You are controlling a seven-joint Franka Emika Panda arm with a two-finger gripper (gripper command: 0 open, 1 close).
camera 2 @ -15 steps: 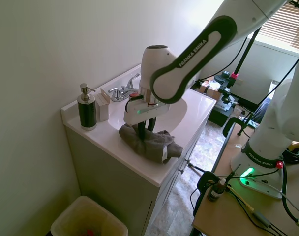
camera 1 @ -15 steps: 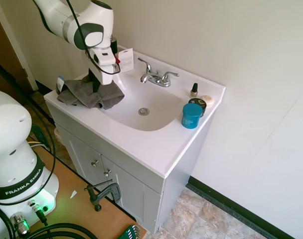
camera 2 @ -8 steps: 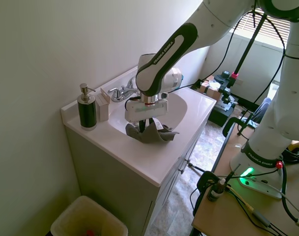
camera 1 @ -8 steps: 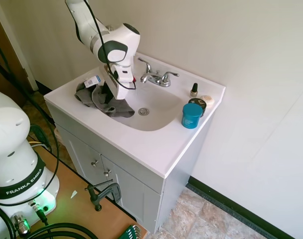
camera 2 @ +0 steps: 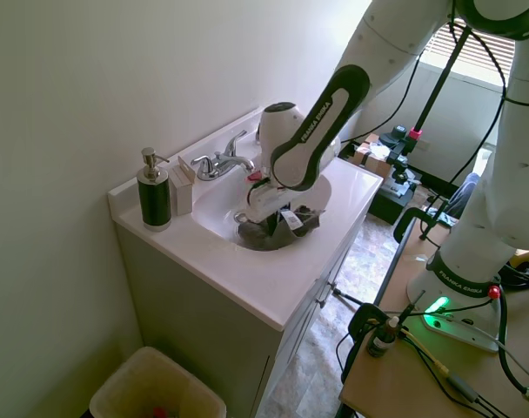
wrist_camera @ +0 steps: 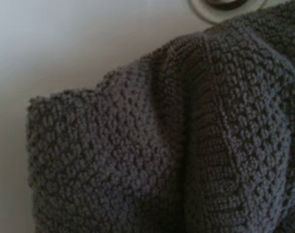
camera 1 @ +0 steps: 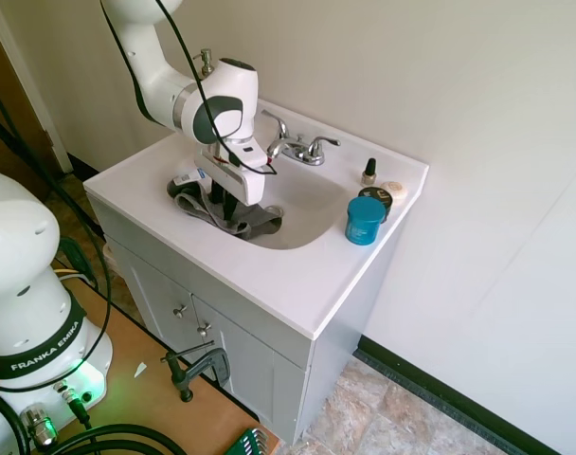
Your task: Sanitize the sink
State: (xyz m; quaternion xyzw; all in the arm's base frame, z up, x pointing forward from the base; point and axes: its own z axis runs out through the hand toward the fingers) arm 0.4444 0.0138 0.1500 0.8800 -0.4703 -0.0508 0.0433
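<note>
1. Gripper [camera 1: 224, 206] pinches a grey cloth [camera 1: 241, 220], pressed into the sink [camera 1: 316, 204] basin beside the drain [wrist_camera: 225, 6].
2. Risk: the bunched cloth may slip free mid-wipe.
3. Risk: a wide stroke could strike the faucet [camera 1: 297, 145] or topple the teal jar [camera 1: 365, 220].

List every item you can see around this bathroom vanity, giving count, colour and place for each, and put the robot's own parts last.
sink: 1, white, vanity top with oval basin
faucet: 1, chrome, behind basin
cloth: 1, dark grey, in basin beside drain
soap dispenser: 1, dark with silver pump, back corner
teal jar: 1, beside basin
dark-lidded jar: 1, behind teal jar
small bottle: 1, dark, near wall
bin: 1, cream, floor
gripper: 1, white, jaws pressed into cloth
</note>
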